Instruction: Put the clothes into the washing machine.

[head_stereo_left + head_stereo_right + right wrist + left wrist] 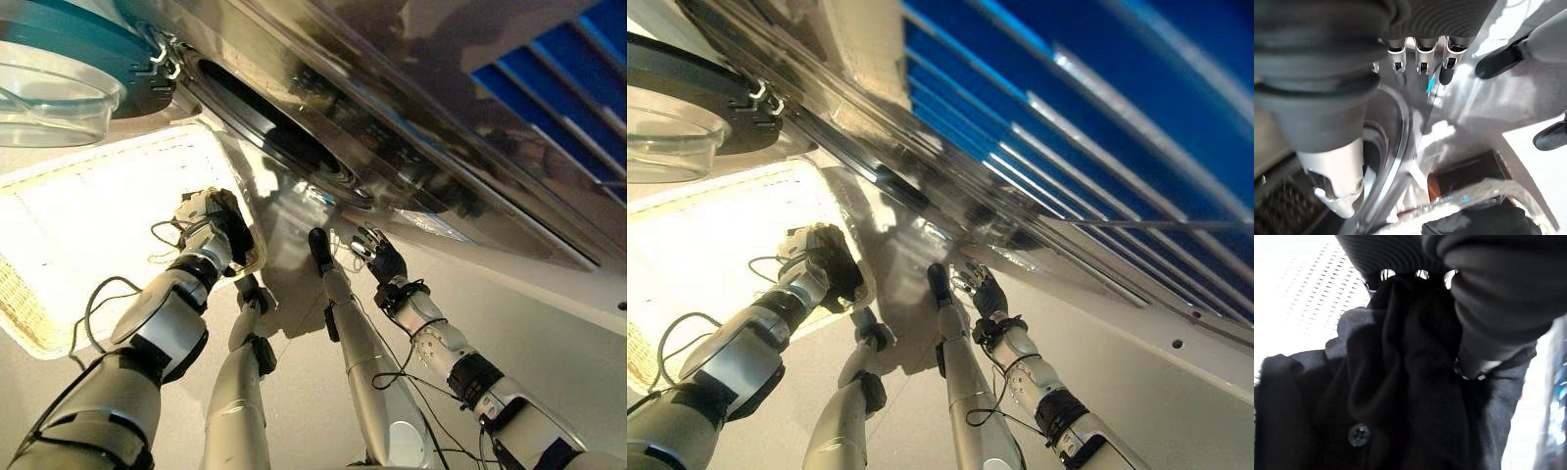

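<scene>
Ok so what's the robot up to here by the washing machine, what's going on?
The robot is loading laundry. Its left hand is at the rim of the wicker basket, and its wrist view shows the fingers closed on a dark buttoned garment. The right hand hangs with relaxed fingers and holds nothing, just below the washing machine. The machine's round door stands swung open and the drum opening is uncovered. The garment is not in the drum yet.
</scene>
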Robot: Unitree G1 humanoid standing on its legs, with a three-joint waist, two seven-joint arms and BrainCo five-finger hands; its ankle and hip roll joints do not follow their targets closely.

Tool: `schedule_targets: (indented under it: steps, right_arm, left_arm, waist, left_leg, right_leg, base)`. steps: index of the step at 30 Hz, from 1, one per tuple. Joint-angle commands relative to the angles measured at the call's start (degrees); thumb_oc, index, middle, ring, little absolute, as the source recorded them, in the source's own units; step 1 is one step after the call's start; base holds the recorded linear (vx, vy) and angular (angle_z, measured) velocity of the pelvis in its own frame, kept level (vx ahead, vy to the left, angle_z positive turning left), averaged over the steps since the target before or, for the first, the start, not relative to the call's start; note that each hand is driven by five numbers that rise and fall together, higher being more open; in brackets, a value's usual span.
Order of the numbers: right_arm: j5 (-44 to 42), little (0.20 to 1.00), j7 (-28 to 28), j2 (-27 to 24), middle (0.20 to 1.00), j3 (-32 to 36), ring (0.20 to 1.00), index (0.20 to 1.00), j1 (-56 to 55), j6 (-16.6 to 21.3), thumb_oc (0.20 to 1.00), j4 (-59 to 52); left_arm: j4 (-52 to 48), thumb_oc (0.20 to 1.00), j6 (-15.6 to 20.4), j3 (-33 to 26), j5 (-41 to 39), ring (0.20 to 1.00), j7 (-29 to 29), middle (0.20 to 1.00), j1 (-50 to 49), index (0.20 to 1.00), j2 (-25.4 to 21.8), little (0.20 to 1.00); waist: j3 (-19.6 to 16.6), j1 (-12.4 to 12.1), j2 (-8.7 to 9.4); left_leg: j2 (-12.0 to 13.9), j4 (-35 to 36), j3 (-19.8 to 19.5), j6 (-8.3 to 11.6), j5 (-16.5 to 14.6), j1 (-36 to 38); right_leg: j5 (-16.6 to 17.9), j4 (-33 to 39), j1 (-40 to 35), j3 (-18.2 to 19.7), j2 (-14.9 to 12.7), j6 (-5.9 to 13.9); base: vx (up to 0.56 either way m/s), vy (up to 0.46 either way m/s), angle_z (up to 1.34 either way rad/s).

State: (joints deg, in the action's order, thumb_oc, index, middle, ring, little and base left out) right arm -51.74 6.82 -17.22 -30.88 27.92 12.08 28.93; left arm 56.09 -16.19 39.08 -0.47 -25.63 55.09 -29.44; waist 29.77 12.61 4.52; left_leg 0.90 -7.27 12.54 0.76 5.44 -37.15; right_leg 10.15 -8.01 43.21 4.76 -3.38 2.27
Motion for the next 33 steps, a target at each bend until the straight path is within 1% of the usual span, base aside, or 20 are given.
schedule_targets:
  steps: [1, 3, 6, 7, 10, 11, 13, 14, 16, 17, 19, 21, 22, 23, 24, 25, 26, 27, 30, 33]
  right_arm:
    - [4.8, 1.0, 0.1, -0.6, 1.0, 2.8, 1.0, 1.0, -2.6, 1.1, 1.0, -3.3]
    - [5.6, 1.0, 0.1, -0.8, 1.0, 3.2, 1.0, 1.0, -2.8, 1.3, 1.0, -3.9]
    - [7.1, 1.0, -0.1, -0.8, 1.0, 4.0, 1.0, 1.0, -2.9, 1.5, 1.0, -4.4]
    - [8.5, 1.0, -0.1, -1.2, 1.0, 4.2, 1.0, 1.0, -2.9, 1.4, 1.0, -4.9]
    - [11.7, 1.0, -0.2, -1.5, 1.0, 4.4, 1.0, 1.0, -2.7, 1.0, 1.0, -5.9]
    - [16.3, 1.0, -0.5, -1.9, 1.0, 4.3, 1.0, 1.0, -2.6, 0.6, 1.0, -7.3]
    - [18.8, 1.0, -1.0, -2.2, 1.0, 4.2, 1.0, 1.0, -2.1, 0.8, 1.0, -7.8]
    - [21.3, 1.0, -1.4, -2.4, 1.0, 4.1, 1.0, 1.0, -2.0, 0.6, 1.0, -8.4]
    - [23.9, 1.0, -1.2, -2.5, 1.0, 3.9, 1.0, 1.0, -1.3, 0.1, 1.0, -9.4]
    - [27.6, 1.0, -2.0, -3.1, 1.0, 3.4, 1.0, 1.0, -0.6, -0.1, 1.0, -10.2]
    - [31.0, 1.0, -2.7, -4.2, 1.0, 2.8, 1.0, 1.0, 0.4, -0.3, 1.0, -11.1]
    - [35.5, 1.0, -3.3, -5.2, 1.0, 1.6, 1.0, 1.0, 0.9, 0.0, 1.0, -12.1]
    - [37.0, 1.0, -4.1, -5.8, 1.0, 1.0, 1.0, 1.0, 1.7, -0.2, 1.0, -12.5]
    - [37.4, 1.0, -4.5, -6.0, 1.0, 0.7, 1.0, 1.0, 1.9, -0.3, 1.0, -12.5]
    - [38.3, 1.0, -5.4, -6.4, 1.0, 0.0, 1.0, 1.0, 2.5, -0.6, 1.0, -12.7]
    - [38.4, 1.0, -6.2, -6.7, 1.0, -0.5, 1.0, 1.0, 2.9, -0.8, 1.0, -12.6]
    - [39.7, 1.0, -9.0, -7.4, 1.0, -1.7, 1.0, 1.0, 3.9, -1.4, 1.0, -12.4]
    - [39.9, 1.0, -9.8, -7.6, 1.0, -2.1, 1.0, 1.0, 4.2, -1.6, 1.0, -12.2]
    - [39.3, 1.0, -14.0, -9.7, 1.0, -5.0, 1.0, 1.0, 6.5, -3.7, 1.0, -12.0]
    - [37.9, 1.0, -16.4, -11.6, 1.0, -7.3, 1.0, 1.0, 7.4, -5.0, 1.0, -12.9]
  left_arm:
    - [-7.0, 0.2, 4.9, -5.0, 0.2, 0.2, -7.7, 0.2, -5.7, 0.2, 1.3, 0.2]
    - [-9.9, 0.2, 6.0, -6.6, 0.4, 0.2, -9.6, 0.2, -8.5, 0.2, 0.5, 0.2]
    - [-15.5, 0.2, 8.6, -10.2, 1.0, 0.2, -12.7, 0.2, -14.9, 0.2, -1.0, 0.2]
    - [-18.9, 0.2, 10.2, -11.9, -0.4, 0.2, -13.5, 0.2, -18.4, 0.2, -2.0, 0.2]
    - [-22.5, 0.2, 12.6, -14.2, -1.5, 0.2, -13.6, 0.2, -22.3, 0.2, -2.2, 0.2]
    - [-28.1, 0.2, 16.6, -17.2, -7.2, 0.2, -9.4, 0.2, -26.8, 0.2, -2.3, 0.2]
    - [-30.3, 0.2, 17.5, -18.4, -9.5, 0.2, -6.6, 0.2, -28.3, 0.2, -1.8, 0.2]
    - [-32.1, 0.2, 18.4, -18.8, -11.7, 0.2, -4.2, 0.2, -30.0, 0.2, -1.5, 0.2]
    - [-34.8, 0.2, 19.0, -19.2, -14.0, 0.2, -1.6, 0.2, -31.6, 0.2, -1.1, 0.2]
    - [-37.3, 0.2, 19.6, -19.5, -16.3, 0.2, 2.1, 0.2, -33.0, 0.2, -1.1, 0.2]
    - [-40.5, 0.2, 19.6, -19.3, -19.8, 0.2, 6.6, 0.2, -34.1, 0.2, -1.3, 0.2]
    - [-43.8, 0.2, 19.4, -18.6, -24.3, 0.2, 15.1, 0.2, -34.9, 0.2, -2.3, 0.2]
    - [-45.5, 0.2, 18.6, -18.0, -27.2, 0.2, 19.3, 0.2, -34.7, 0.2, -2.6, 0.2]
    - [-46.2, 0.2, 18.4, -17.7, -28.0, 0.2, 20.6, 0.2, -34.7, 0.2, -2.7, 0.2]
    - [-47.9, 0.2, 17.9, -16.9, -30.5, 0.2, 24.7, 0.2, -34.5, 0.2, -3.0, 0.2]
    - [-48.5, 0.2, 17.7, -16.6, -31.8, 0.2, 26.3, 0.2, -34.4, 0.2, -3.2, 0.2]
    - [-49.6, 0.2, 17.5, -15.5, -34.2, 0.2, 30.4, 0.2, -33.9, 0.2, -3.6, 0.2]
    - [-49.9, 0.2, 17.4, -15.3, -34.6, 0.2, 31.4, 0.2, -33.8, 0.2, -3.7, 0.2]
    - [-50.6, 0.2, 17.3, -13.0, -37.4, 0.2, 35.5, 0.2, -31.7, 0.2, -4.6, 0.2]
    - [-51.9, 0.2, 16.5, -11.4, -39.7, 0.2, 38.5, 0.2, -30.3, 0.2, -5.6, 0.2]
  waist:
    - [0.0, -3.2, -4.1]
    - [0.0, -4.6, -4.7]
    - [0.0, -7.3, -5.58]
    - [0.0, -8.6, -5.97]
    - [0.0, -9.8, -6.44]
    - [0.0, -11.4, -7.0]
    - [0.0, -12.0, -7.26]
    - [0.0, -12.5, -7.5]
    - [0.0, -13.1, -7.69]
    - [0.0, -13.7, -7.95]
    - [0.0, -14.3, -8.26]
    - [0.0, -14.8, -8.59]
    - [0.0, -15.0, -8.78]
    - [0.0, -15.1, -8.86]
    - [0.0, -15.2, -9.03]
    - [0.0, -15.2, -9.13]
    - [0.0, -15.4, -9.32]
    - [0.0, -15.4, -9.34]
    - [0.0, -15.5, -9.29]
    - [0.0, -15.4, -8.98]
  left_leg:
    - [-3.6, -2.1, -4.3, 3.59, -1.2, 1.2]
    - [-3.7, -1.2, -5.7, 3.63, -0.7, 1.9]
    - [-3.6, 1.2, -7.9, 3.64, 0.8, 3.5]
    - [-3.6, 2.2, -8.8, 3.63, 1.2, 4.6]
    - [-3.5, 3.1, -9.8, 3.61, 1.6, 5.7]
    - [-3.7, 3.3, -10.8, 3.5, 1.3, 7.5]
    - [-3.7, 3.3, -11.2, 3.44, 1.7, 7.5]
    - [-3.8, 3.2, -11.6, 3.43, 1.4, 8.4]
    - [-3.9, 2.9, -12.0, 3.35, 1.6, 8.6]
    - [-4.0, 2.5, -12.3, 3.29, 1.5, 8.9]
    - [-4.1, 2.1, -12.6, 3.17, 1.5, 9.2]
    - [-4.3, 2.0, -13.1, 2.96, 1.1, 10.3]
    - [-4.3, 2.2, -13.2, 2.79, 1.4, 10.5]
    - [-4.3, 2.2, -13.3, 2.74, 1.5, 10.6]
    - [-4.3, 2.4, -13.3, 2.64, 1.4, 11.1]
    - [-4.3, 2.6, -13.3, 2.58, 1.4, 11.5]
    - [-4.3, 2.8, -13.2, 2.49, 1.4, 12.1]
    - [-4.3, 2.9, -13.3, 2.47, 1.4, 12.3]
    - [-4.2, 2.7, -13.2, 2.42, 1.3, 12.6]
    - [-4.1, 2.4, -13.0, 2.36, 1.2, 12.6]
  right_leg:
    - [-1.5, 2.0, -3.2, -4.8, 2.3, 1.51]
    - [-1.7, 2.3, -4.3, -5.9, 1.9, 1.55]
    - [-2.0, 2.6, -6.2, -7.9, 1.3, 1.55]
    - [-2.5, 2.6, -7.5, -8.8, 1.1, 1.52]
    - [-3.1, 2.3, -8.8, -9.8, 0.9, 1.43]
    - [-4.5, 1.5, -10.8, -11.0, 0.5, 1.29]
    - [-4.6, 1.0, -11.0, -11.5, 0.4, 1.24]
    - [-5.3, 0.4, -12.0, -12.0, 0.2, 1.25]
    - [-5.4, 0.0, -12.4, -12.6, -0.1, 1.23]
    - [-5.9, -0.7, -13.0, -13.3, -0.4, 1.26]
    - [-6.3, -1.5, -13.5, -14.0, -0.7, 1.21]
    - [-7.2, -2.3, -14.6, -14.7, -1.0, 1.37]
    - [-6.9, -2.2, -14.9, -15.0, -1.0, 1.34]
    - [-6.9, -2.3, -15.0, -15.0, -1.1, 1.4]
    - [-7.0, -2.4, -15.4, -15.3, -1.2, 1.52]
    - [-7.0, -2.4, -15.7, -15.4, -1.2, 1.51]
    - [-7.1, -2.5, -16.2, -15.8, -1.3, 1.58]
    - [-7.1, -2.5, -16.4, -15.8, -1.4, 1.6]
    - [-7.3, -2.9, -16.7, -16.1, -1.5, 1.71]
    - [-7.4, -3.2, -16.8, -16.1, -1.5, 1.78]
  base:
    - [-0.06, -0.148, 0.18]
    - [-0.06, -0.096, 0.32]
    - [-0.08, -0.099, 0.62]
    - [-0.08, -0.083, 0.34]
    - [-0.05, -0.044, 0.29]
    - [-0.06, -0.041, 0.32]
    - [-0.05, -0.027, 0.33]
    - [-0.04, -0.03, 0.28]
    - [-0.04, -0.027, 0.27]
    - [-0.04, -0.017, 0.24]
    - [-0.04, -0.02, 0.21]
    - [-0.02, -0.032, 0.28]
    - [-0.01, -0.02, 0.2]
    - [-0.03, -0.014, 0.22]
    - [-0.01, -0.011, 0.13]
    - [-0.01, -0.008, 0.13]
    - [-0.01, -0.004, 0.09]
    - [-0.01, -0.011, 0.09]
    - [-0.01, -0.025, 0.04]
    - [0.01, -0.03, 0.06]
